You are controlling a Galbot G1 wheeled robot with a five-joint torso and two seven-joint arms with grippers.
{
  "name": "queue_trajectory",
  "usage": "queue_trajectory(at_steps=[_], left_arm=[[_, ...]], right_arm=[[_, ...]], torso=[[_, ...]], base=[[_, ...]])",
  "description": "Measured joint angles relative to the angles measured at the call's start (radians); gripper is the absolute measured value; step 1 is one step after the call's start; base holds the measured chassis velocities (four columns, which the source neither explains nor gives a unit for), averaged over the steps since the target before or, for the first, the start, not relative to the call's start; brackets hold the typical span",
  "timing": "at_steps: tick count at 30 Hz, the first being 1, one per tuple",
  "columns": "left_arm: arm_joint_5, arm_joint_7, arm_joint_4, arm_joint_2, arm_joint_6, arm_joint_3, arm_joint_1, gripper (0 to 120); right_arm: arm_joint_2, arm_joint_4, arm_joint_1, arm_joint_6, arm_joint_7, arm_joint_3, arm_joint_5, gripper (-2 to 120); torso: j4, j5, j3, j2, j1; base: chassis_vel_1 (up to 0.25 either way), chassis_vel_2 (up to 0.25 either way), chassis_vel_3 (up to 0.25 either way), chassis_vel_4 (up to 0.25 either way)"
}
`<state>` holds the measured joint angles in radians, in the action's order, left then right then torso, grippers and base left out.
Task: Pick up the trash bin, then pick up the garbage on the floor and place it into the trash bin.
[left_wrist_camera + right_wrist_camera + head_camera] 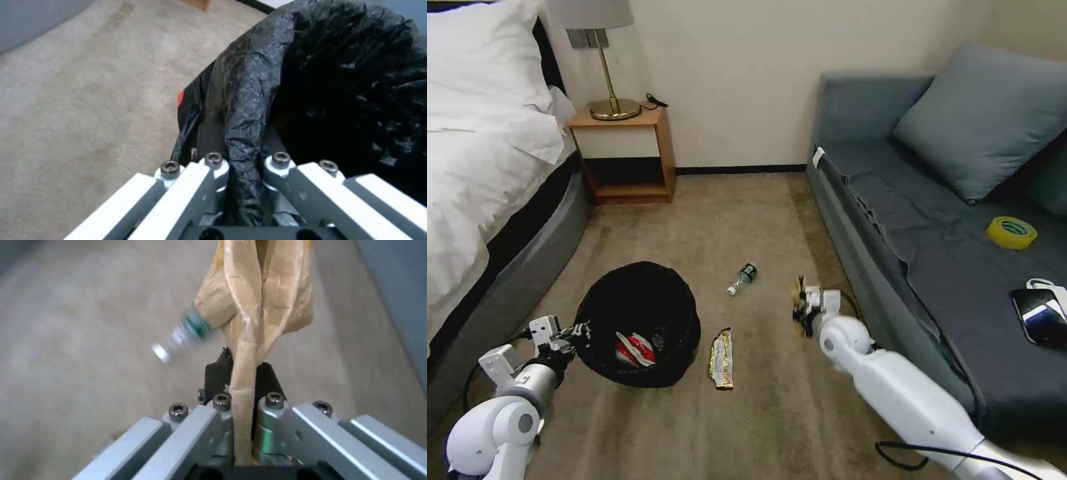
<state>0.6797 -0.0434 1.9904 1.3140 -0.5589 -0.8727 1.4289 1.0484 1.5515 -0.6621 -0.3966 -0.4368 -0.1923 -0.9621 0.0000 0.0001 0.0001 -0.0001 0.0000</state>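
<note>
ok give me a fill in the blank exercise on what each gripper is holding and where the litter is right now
1. The left gripper is shut on the rim of the ____.
2. The right gripper is shut on the brown ____.
3. The red-and-white snack packet lies ____ the trash bin.
4. The gold wrapper and the small bottle lie on the ____.

Missing words: trash bin; paper bag; inside; floor

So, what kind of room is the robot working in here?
Most likely a hotel room or a bedroom. A bed with white linen stands on the left, a wooden nightstand with a brass lamp is against the wall, and a grey sofa is on the right. The floor is beige carpet.
</note>
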Motion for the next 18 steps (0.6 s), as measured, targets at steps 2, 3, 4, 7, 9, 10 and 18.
queue_trajectory(at_steps=[2,3,4,7,9,10,18], left_arm=[[0.0,0.001,-0.006,-0.002,-0.001,0.014,-0.003,4],[-0.002,0.001,-0.011,-0.003,-0.001,0.025,-0.006,4],[-0.004,0.002,-0.015,-0.004,-0.001,0.034,-0.008,4],[-0.012,0.003,-0.03,-0.006,-0.002,0.065,-0.022,4],[-0.013,0.003,-0.033,-0.007,-0.004,0.073,-0.026,4],[-0.013,0.003,-0.038,-0.008,-0.007,0.084,-0.033,4],[0.01,0.001,-0.06,-0.02,-0.028,0.141,-0.075,4]], right_arm=[[-0.016,0.048,0.017,0.017,-0.001,-0.013,-0.004,0],[-0.028,0.082,0.028,0.031,0.001,-0.024,-0.005,0],[-0.037,0.109,0.036,0.041,0.006,-0.033,-0.006,0],[-0.059,0.205,0.06,0.098,0.054,-0.069,0.007,0],[-0.064,0.226,0.065,0.113,0.071,-0.079,0.011,0],[-0.067,0.252,0.073,0.133,0.09,-0.094,0.015,0],[-0.074,0.333,0.136,0.215,0.18,-0.205,0.024,0]], torso=[[0.0001,0.0,0.0,0.0,0.0],[0.0002,0.0,0.0,0.0,0.0],[0.0001,0.0,0.0,0.0,0.0],[0.0001,0.0,0.0,0.0,0.0],[0.0001,-0.0001,0.0,0.0,0.0],[0.0001,-0.0002,0.0,0.0,0.0],[0.0,-0.0002,0.0,0.0,0.0]], base=[[0.0,0.0,0.0,0.0],[0.0,0.0,0.0,0.0],[0.0,0.0,0.0,0.0],[0.0,0.0,0.0,0.0],[0.0,0.0,0.0,0.0],[0.0,0.0,0.0,0.0],[0.0,0.0,0.0,0.0]])
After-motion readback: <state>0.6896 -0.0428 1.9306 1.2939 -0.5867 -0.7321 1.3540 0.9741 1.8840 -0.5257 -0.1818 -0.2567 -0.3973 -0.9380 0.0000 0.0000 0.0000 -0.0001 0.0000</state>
